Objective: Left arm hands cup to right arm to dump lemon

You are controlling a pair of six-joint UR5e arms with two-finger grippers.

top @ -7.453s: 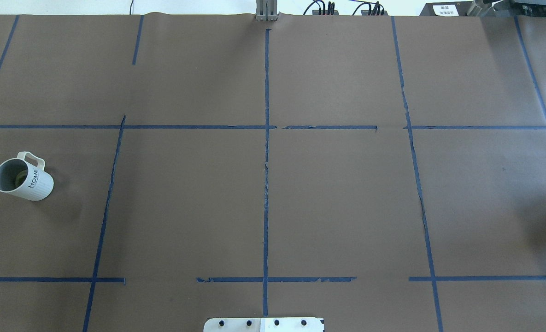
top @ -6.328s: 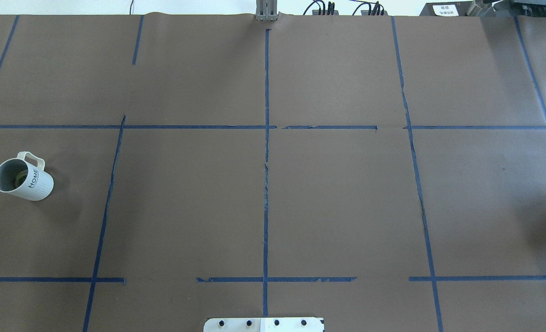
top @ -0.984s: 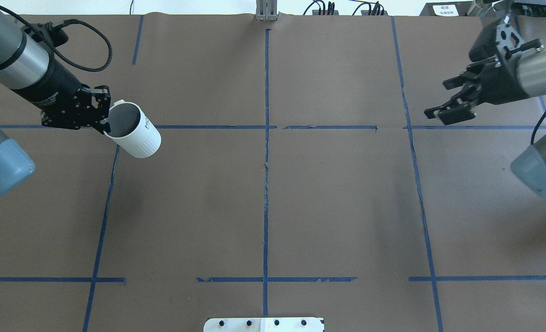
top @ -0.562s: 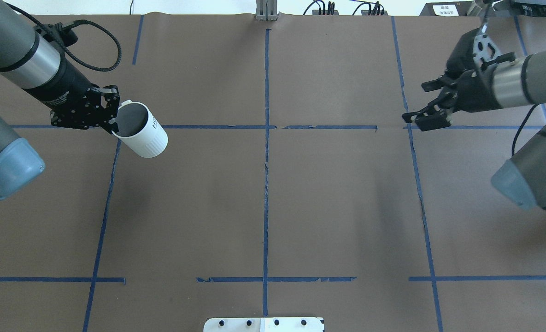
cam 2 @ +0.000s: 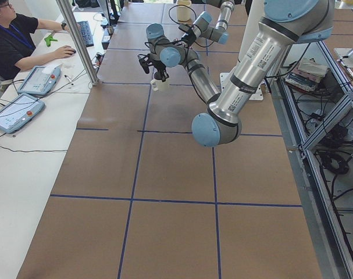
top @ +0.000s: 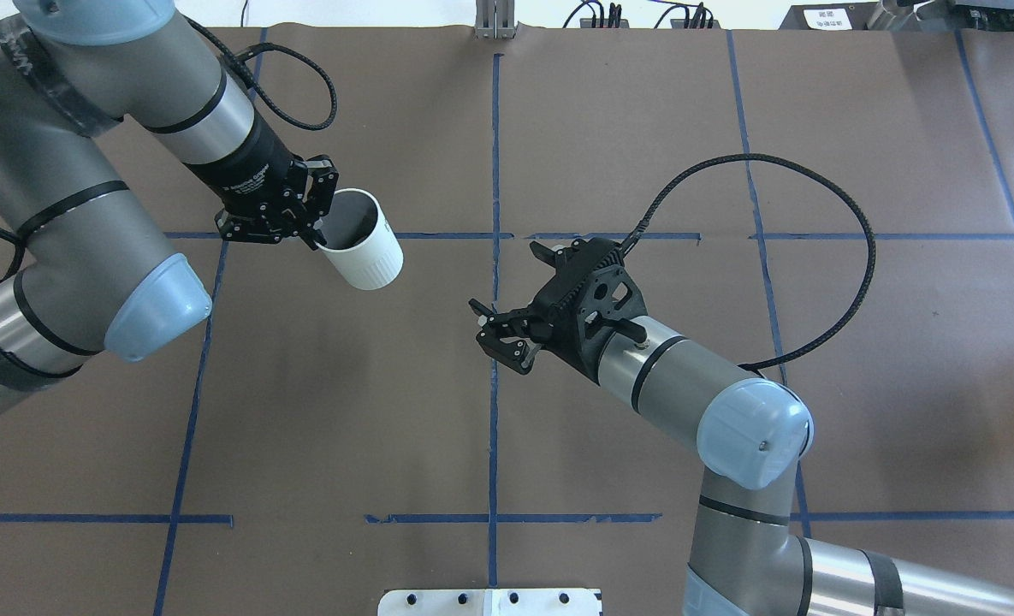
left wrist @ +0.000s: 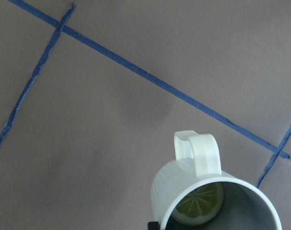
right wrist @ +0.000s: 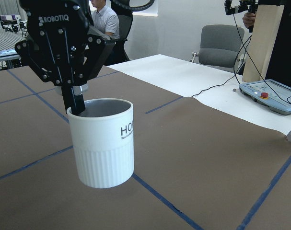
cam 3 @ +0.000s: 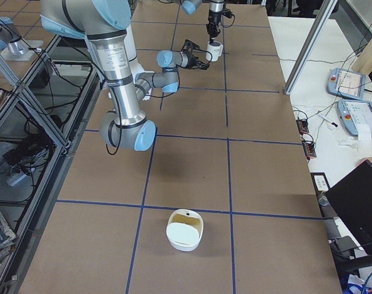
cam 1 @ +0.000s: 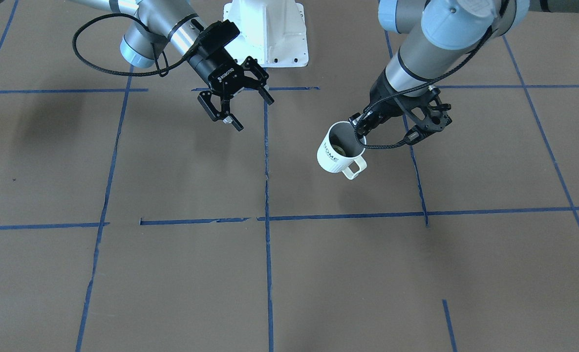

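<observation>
The white ribbed cup point(top: 361, 244) hangs above the table left of the centre line, handle turned away from the robot. My left gripper point(top: 315, 236) is shut on its near rim, one finger inside; the front view shows this grip too, left gripper point(cam 1: 360, 128) on cup point(cam 1: 339, 152). A lemon slice point(left wrist: 199, 203) lies on the cup's grey bottom point(cam 1: 338, 146). My right gripper point(top: 496, 332) is open at the centre line, apart from the cup and pointing at it; it shows open in the front view as well point(cam 1: 254, 115). The right wrist view shows the cup point(right wrist: 103, 143) upright, close ahead.
Blue tape lines grid the brown table point(top: 643, 128). A white bowl-like container point(cam 3: 184, 229) stands toward the table's right end. The robot base point(cam 1: 267, 34) is at the near middle. A person point(cam 2: 13, 40) sits at a side desk with tablets point(cam 2: 16, 110).
The left arm has carried the cup right, toward the centre. The right gripper has swung in from the far right to the centre line, still open.
</observation>
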